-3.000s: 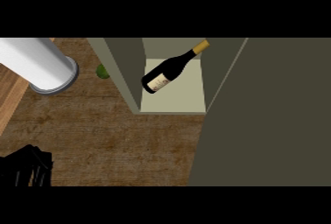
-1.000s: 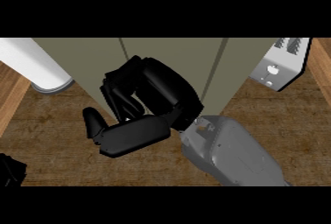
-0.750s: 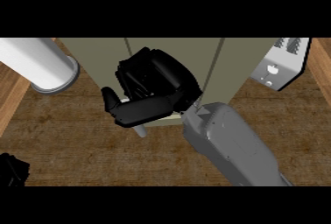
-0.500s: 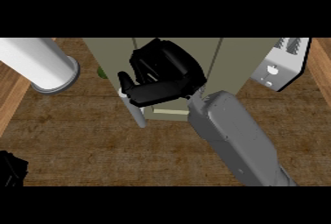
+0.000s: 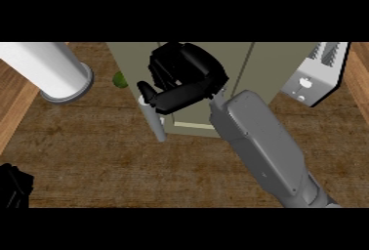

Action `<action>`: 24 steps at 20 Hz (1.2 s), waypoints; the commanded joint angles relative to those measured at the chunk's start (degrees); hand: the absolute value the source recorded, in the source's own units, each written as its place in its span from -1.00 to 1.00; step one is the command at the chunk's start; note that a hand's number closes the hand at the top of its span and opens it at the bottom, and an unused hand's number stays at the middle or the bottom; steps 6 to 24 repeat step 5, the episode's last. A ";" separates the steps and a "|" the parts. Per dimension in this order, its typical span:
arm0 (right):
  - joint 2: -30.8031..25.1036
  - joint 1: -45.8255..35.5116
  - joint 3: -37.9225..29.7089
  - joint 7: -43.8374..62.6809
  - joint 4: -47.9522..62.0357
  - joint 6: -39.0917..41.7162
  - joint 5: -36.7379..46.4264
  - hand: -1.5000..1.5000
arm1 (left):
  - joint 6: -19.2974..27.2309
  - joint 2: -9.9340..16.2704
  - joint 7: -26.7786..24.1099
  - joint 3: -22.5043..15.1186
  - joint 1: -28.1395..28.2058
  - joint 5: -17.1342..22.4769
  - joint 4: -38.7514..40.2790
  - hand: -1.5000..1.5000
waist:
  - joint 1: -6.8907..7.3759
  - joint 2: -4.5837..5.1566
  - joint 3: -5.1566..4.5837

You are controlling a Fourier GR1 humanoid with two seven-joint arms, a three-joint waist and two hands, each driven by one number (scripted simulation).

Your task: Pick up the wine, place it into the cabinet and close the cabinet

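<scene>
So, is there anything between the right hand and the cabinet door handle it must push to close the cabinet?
Nothing visible stands between them. The right hand is already over the cabinet front, its thumb right beside the top of the grey handle. The wine cannot be seen; the cabinet door hides it.

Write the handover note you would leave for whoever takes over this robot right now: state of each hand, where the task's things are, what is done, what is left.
Right hand: at the cabinet front, fingers curled by the grey bar handle; whether it grips the handle cannot be told.
Left hand: at the lower left edge, idle; its fingers cannot be made out.
Wine: not visible now; the door covers the cabinet opening.
Done: the wine is no longer on the counter.
Left: confirm the wine is inside, confirm the door is fully shut, then withdraw the right hand.
</scene>
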 commanded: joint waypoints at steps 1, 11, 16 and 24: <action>-5.33 -1.73 -5.95 -1.72 7.33 -1.21 1.56 1.00 | 1.79 -1.21 1.33 -0.85 -0.64 -0.83 -1.58 1.00 | -0.89 1.86 0.69; -4.15 -3.54 -5.60 -2.03 10.09 -1.43 2.45 1.00 | -0.69 -0.20 1.21 0.24 -2.31 0.72 1.37 1.00 | -0.95 2.07 0.61; -4.15 -3.54 -5.60 -2.03 10.09 -1.43 2.45 1.00 | -0.69 -0.20 1.21 0.24 -2.31 0.72 1.37 1.00 | -0.95 2.07 0.61; -4.15 -3.54 -5.60 -2.03 10.09 -1.43 2.45 1.00 | -0.69 -0.20 1.21 0.24 -2.31 0.72 1.37 1.00 | -0.95 2.07 0.61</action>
